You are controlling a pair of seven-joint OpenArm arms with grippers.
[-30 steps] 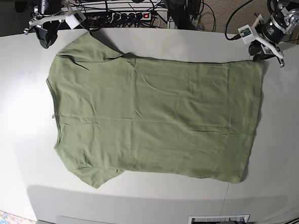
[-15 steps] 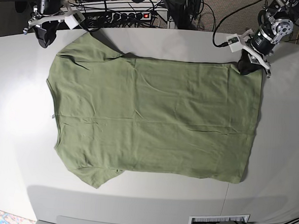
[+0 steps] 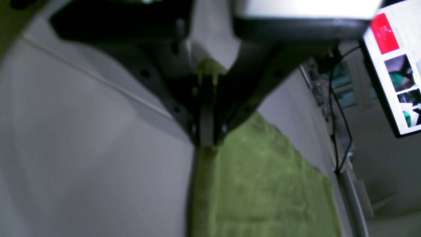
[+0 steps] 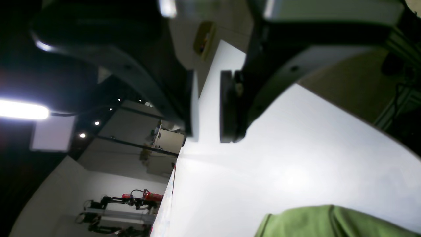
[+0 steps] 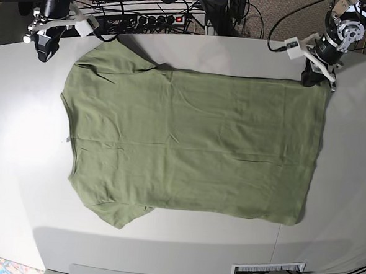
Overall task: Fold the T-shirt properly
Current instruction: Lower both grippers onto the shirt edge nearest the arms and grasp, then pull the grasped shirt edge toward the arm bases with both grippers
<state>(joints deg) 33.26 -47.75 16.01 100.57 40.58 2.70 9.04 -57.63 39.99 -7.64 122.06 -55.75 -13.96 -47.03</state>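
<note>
The sage-green T-shirt (image 5: 189,143) lies spread flat on the grey table (image 5: 20,164), sleeves toward the left and hem toward the right. My left gripper (image 5: 312,80) sits at the hem's far right corner. In the left wrist view it (image 3: 207,131) is shut on the T-shirt (image 3: 263,184), with a bit of green cloth poking out above the pinched fingers. My right gripper (image 5: 44,51) hovers off the far left corner, clear of the sleeve. Its jaws (image 4: 207,108) stand apart with only table between them, and the T-shirt's sleeve (image 4: 329,220) is below.
A power strip and a tangle of cables (image 5: 159,17) run along the table's back edge. A white slotted panel (image 5: 268,272) sits at the front right. A lit monitor (image 3: 394,65) stands beyond the table in the left wrist view.
My left gripper came down onto the hem's far corner, closed on it and drew it slightly outward. My right arm shifted a little up and left.
</note>
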